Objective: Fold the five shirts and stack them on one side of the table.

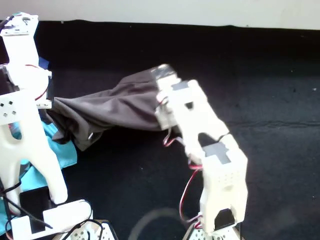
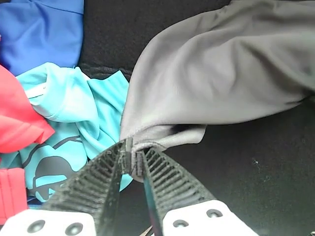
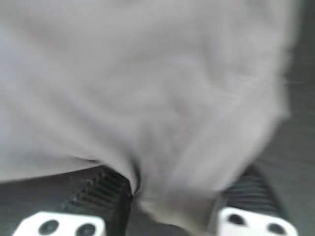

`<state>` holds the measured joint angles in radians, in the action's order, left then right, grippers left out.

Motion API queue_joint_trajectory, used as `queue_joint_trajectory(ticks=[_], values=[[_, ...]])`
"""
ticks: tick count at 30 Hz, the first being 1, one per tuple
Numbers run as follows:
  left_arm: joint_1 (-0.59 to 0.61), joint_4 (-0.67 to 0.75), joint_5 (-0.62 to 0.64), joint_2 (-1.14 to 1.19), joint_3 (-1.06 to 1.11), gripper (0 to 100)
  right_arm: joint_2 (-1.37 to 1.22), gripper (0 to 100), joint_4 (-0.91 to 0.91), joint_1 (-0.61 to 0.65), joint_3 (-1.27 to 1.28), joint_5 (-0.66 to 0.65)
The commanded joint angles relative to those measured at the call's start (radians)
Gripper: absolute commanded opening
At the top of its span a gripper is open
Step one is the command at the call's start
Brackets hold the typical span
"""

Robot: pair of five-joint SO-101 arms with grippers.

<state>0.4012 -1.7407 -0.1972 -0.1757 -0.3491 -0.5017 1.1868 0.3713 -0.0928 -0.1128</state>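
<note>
Over the left of the bench (image 1: 280, 75), the left arm's jaws clench the grey shirt (image 1: 115, 107) and the right arm's are closing on it, apparently spreading it; it next needs laying flat.

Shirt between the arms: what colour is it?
Grey shirt, best seen in left wrist view.

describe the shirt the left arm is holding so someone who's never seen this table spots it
On the black table, look between the left arm and the right arm. The grey shirt is stretched there, one end in the left claw, the other with the right claw closing on it. Unlike the turquoise shirt, blue shirt and red shirt bunched by the left arm, it is plain grey and pulled long.
</note>
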Motion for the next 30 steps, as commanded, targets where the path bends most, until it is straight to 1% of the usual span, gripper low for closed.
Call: queue_joint_trajectory(ticks=[1, 5, 8, 12, 14, 19, 24, 27, 30], values=[[-0.016, 0.018, 0.009, -0.033, -0.004, 1, 0.008, 0.2, 0.140, -0.107, -0.205, -0.009], [-0.016, 0.052, 0.011, -0.039, -0.010, 1, 0.073, 0.5, 0.317, -0.171, -0.417, -0.014], [-0.028, 0.061, 0.011, -0.045, -0.031, 1, 0.133, 0.5, 0.429, -0.191, -0.553, -0.014], [-0.073, 0.014, 0.011, -0.045, -0.136, 1, 0.199, 0.5, 0.564, -0.193, -0.702, -0.015], [-0.104, -0.023, 0.011, -0.045, -0.211, 1, 0.242, 0.5, 0.578, -0.193, -0.748, -0.015], [-0.130, -0.032, 0.012, -0.105, -0.335, 1, 0.414, 0.5, 0.576, -0.213, -0.754, -0.015], [-0.130, -0.032, 0.012, -0.231, -0.343, 1, 0.628, 0.5, 0.576, -0.232, -0.694, -0.015], [-0.130, -0.032, 0.009, -0.271, -0.275, 1, 0.723, 0.5, 0.575, -0.232, -0.570, -0.017], [-0.133, -0.025, 0.008, -0.260, -0.119, 1, 0.736, 0.5, 0.555, -0.232, -0.401, -0.077]])
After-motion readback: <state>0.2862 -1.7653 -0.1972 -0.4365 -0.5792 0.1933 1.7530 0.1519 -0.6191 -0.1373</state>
